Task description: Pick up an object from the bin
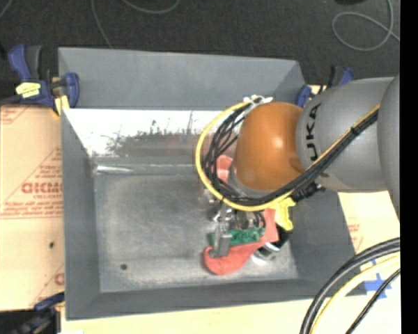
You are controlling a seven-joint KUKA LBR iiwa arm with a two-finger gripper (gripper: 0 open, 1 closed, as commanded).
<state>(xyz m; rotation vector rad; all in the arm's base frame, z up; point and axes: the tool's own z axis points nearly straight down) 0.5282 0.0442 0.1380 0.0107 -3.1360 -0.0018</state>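
Grey bin, gripper with red body low by near wall, grip state unclear

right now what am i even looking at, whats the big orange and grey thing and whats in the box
One camera looks down from above, slightly sideways. The big grey robot arm, with an orange cover and cables at its wrist, reaches in from the right over a grey metal bin. Its claw hangs low in the bin's lower right: the red curved piece, the small green piece just above it and the pink piece higher up are all parts of the claw. I see no heap in the bin. Whether the claw grips anything, I can't tell.
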